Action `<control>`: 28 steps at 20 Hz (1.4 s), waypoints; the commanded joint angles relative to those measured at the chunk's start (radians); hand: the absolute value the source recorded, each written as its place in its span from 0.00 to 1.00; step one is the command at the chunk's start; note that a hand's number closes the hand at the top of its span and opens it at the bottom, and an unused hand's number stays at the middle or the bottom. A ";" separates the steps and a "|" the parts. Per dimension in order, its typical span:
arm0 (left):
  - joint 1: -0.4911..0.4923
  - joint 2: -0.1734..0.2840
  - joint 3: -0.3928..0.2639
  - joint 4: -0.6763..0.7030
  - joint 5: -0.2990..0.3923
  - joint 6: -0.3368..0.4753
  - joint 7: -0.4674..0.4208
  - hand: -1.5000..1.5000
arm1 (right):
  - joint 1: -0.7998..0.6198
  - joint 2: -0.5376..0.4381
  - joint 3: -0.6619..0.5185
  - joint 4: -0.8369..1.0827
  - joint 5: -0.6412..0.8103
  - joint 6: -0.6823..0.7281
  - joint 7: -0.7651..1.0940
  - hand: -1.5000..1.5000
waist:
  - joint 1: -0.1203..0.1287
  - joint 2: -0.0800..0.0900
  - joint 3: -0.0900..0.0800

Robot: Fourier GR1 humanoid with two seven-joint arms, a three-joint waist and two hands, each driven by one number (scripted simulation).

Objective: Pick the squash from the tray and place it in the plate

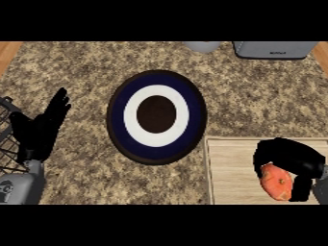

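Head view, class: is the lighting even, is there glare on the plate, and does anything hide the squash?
Head view: light falls evenly over the counter; the plate shows no glare; the right hand curls over the squash above the tray, hiding part of it; the left hand rests open.

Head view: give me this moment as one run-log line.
right hand: curled round squash over tray | left hand: open, resting | plate: bare
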 commanded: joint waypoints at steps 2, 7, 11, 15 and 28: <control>-0.041 0.017 0.032 0.020 0.008 -0.011 0.032 0.50 | 0.045 0.030 -0.010 -0.037 -0.037 0.045 -0.017 1.00 | -0.007 0.011 0.020; -0.022 -0.029 -0.027 -0.008 -0.018 0.003 0.018 0.50 | 0.025 0.464 0.164 -0.161 -0.001 0.095 0.350 1.00 | 0.014 0.004 0.016; -0.032 -0.022 -0.024 -0.002 -0.018 0.000 0.025 0.50 | 0.001 0.566 0.226 -0.222 -0.023 0.029 0.541 1.00 | 0.026 0.002 0.018; -0.013 -0.019 -0.016 0.009 -0.015 -0.005 0.002 0.50 | -0.041 0.573 0.303 -0.333 -0.051 -0.158 0.762 1.00 | 0.036 -0.001 0.018; -0.025 -0.015 -0.008 0.027 -0.011 -0.020 -0.001 0.50 | -0.316 0.577 0.484 -0.492 0.058 -0.720 1.556 1.00 | 0.033 0.008 0.018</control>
